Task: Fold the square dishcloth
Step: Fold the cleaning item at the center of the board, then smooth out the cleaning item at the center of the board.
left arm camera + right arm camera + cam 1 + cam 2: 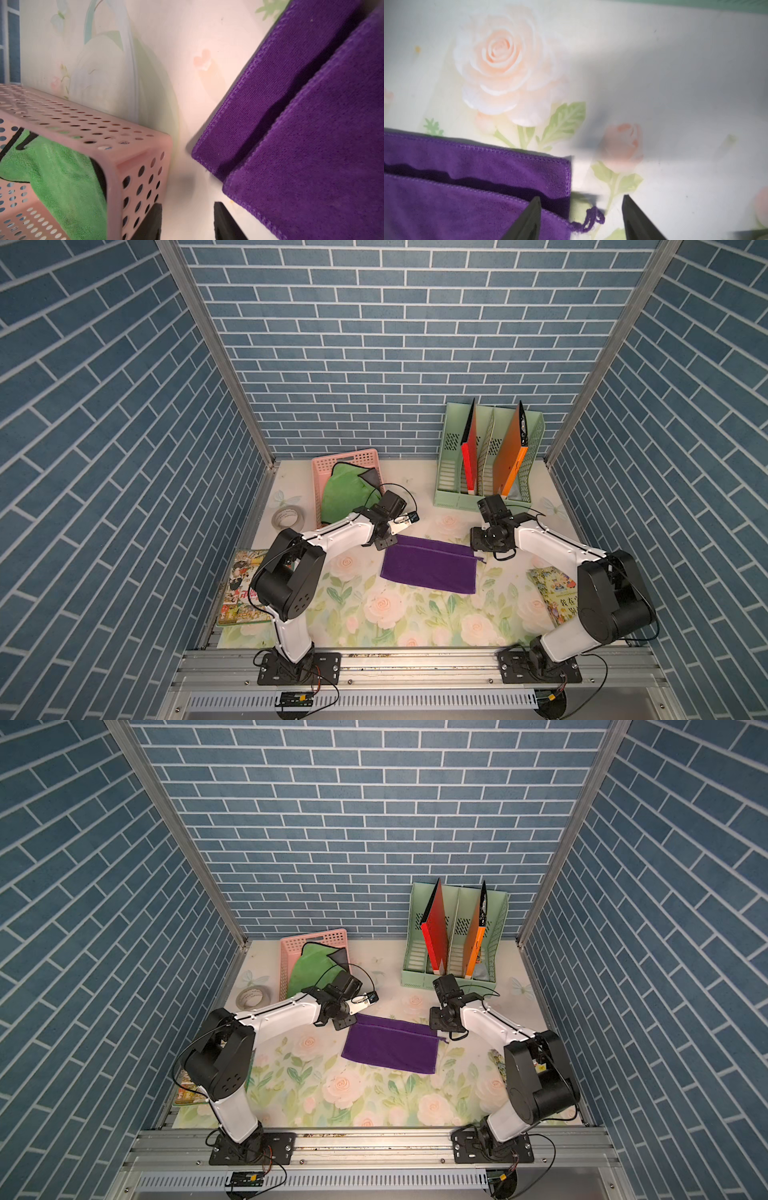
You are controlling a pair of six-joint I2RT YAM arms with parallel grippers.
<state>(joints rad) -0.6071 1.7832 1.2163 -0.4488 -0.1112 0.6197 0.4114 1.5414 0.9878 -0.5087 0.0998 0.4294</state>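
The purple dishcloth (430,568) (392,1048) lies folded in half on the floral table, a long rectangle. Its top layer stops a little short of the lower layer's far edge, as the left wrist view (311,135) and the right wrist view (456,197) show. My left gripper (383,542) (343,1022) (188,207) hovers at the cloth's far left corner, open, with only bare table between its fingers. My right gripper (477,540) (434,1021) (581,199) stands open over the far right corner, one finger above the cloth, and a loose purple thread (588,221) lies between the fingers.
A pink perforated basket (347,460) (133,149) holding a green cloth (345,493) stands just behind the left gripper. A tape roll (287,518) lies at the left. A green file holder (451,472) with red and orange folders stands at the back right. Picture books (243,589) (555,597) lie at both sides.
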